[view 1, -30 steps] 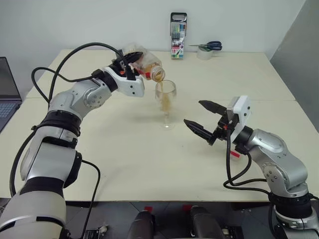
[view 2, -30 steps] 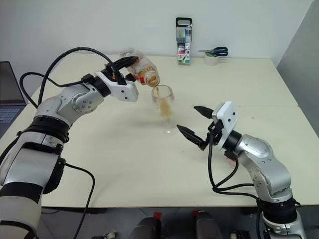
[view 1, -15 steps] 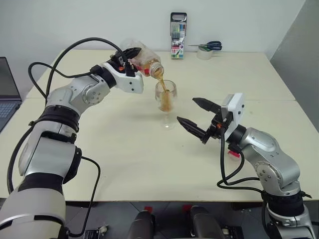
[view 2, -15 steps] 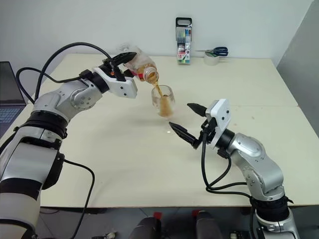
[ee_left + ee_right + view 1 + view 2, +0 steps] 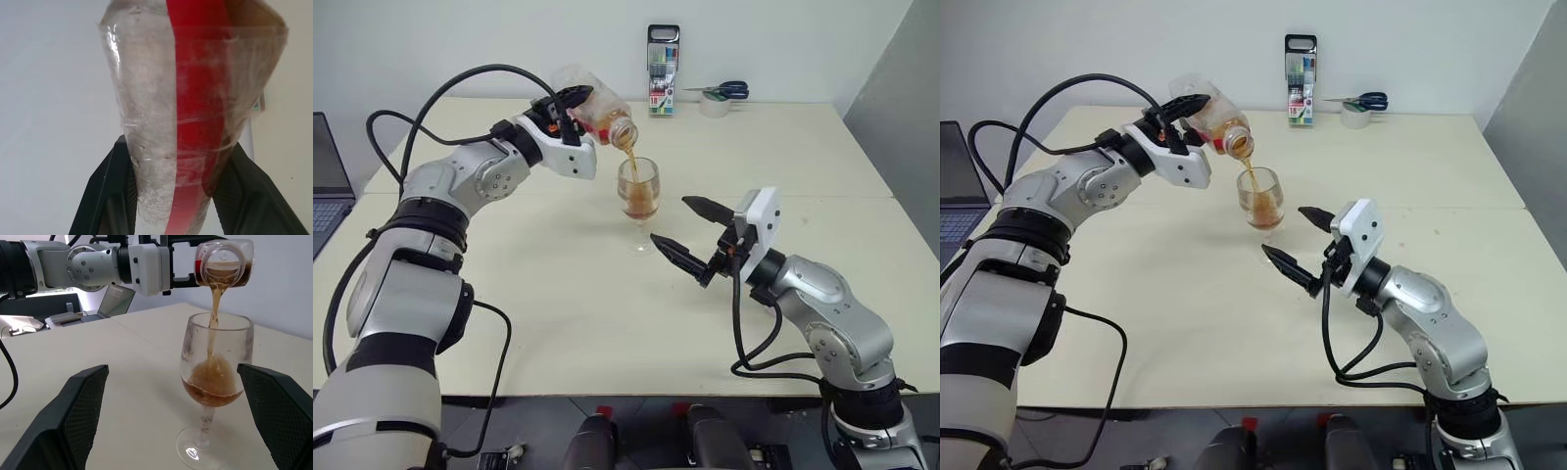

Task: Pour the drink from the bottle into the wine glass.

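At the table's (image 5: pixel 558 323) far left edge lies a laptop (image 5: pixel 328 186). The left gripper (image 5: pixel 570 106) is clamped on the bottle (image 5: pixel 595 110), tipped mouth-down above the glass (image 5: pixel 638 201). The drink (image 5: pixel 213 308) streams into the bowl, which stands upright at mid-table. Just right of the glass, the right gripper (image 5: pixel 685 235) hovers, jaws wide apart, holding nothing. Behind, a pen pack (image 5: pixel 663 57) and scissors (image 5: pixel 720 91) on a tape roll (image 5: pixel 715 105).

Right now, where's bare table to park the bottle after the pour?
Free: the near table in front of the glass, and the right side past the right gripper. Crowded: around the glass, and the back edge by the pen box and scissors.
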`<act>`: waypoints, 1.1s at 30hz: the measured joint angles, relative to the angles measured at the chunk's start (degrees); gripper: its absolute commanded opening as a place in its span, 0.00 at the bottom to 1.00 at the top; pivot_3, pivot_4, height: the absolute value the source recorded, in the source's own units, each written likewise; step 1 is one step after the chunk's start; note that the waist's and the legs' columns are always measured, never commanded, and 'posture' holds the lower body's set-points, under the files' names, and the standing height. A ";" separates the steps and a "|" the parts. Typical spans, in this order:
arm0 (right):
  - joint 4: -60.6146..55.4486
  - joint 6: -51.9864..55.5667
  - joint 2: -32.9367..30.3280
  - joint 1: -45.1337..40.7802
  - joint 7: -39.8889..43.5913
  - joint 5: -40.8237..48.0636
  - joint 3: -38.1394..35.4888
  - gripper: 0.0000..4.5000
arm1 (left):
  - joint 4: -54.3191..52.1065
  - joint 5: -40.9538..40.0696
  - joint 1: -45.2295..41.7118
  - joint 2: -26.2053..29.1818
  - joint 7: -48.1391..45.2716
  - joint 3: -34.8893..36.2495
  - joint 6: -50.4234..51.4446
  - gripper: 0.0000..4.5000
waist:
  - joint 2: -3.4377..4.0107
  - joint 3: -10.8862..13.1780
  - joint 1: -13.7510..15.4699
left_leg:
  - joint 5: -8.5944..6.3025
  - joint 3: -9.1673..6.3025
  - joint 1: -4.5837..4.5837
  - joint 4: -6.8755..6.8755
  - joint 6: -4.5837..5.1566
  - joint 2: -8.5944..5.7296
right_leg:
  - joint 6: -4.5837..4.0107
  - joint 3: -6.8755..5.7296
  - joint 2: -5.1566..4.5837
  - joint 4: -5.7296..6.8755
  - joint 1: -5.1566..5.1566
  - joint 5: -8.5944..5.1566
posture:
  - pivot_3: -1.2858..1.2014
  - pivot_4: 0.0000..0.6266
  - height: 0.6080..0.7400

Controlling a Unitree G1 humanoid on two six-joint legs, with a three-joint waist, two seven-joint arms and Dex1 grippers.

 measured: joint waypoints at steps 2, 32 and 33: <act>-0.01 0.01 0.00 0.00 -0.08 -0.04 0.00 1.00 | 0.02 0.03 -0.06 0.01 0.08 -0.08 -0.01 0.37 | 0.00 0.00 0.00 | 0.00 0.00 0.00 0.00 0.01 0.00 | 0.00 0.00 0.00 0.00 0.00 0.00 | 0.52 0.24 1.00; -0.04 0.09 0.02 0.52 -1.02 -1.63 0.98 1.00 | 2.13 -1.12 -1.89 0.46 -0.93 -1.97 0.06 0.37 | 0.00 0.00 -0.06 | 0.01 0.00 0.00 0.03 -0.01 -0.01 | 0.00 0.00 0.00 0.11 -0.03 0.00 | 0.52 0.24 1.00; -0.04 0.09 0.02 0.52 -1.03 -1.64 0.98 1.00 | 2.09 -1.79 -1.88 0.40 -1.69 -1.82 0.06 0.37 | 0.00 0.00 -0.07 | 0.01 0.00 0.00 0.03 -0.01 -0.01 | 0.00 0.00 0.00 0.10 -0.03 0.00 | 0.52 0.24 1.00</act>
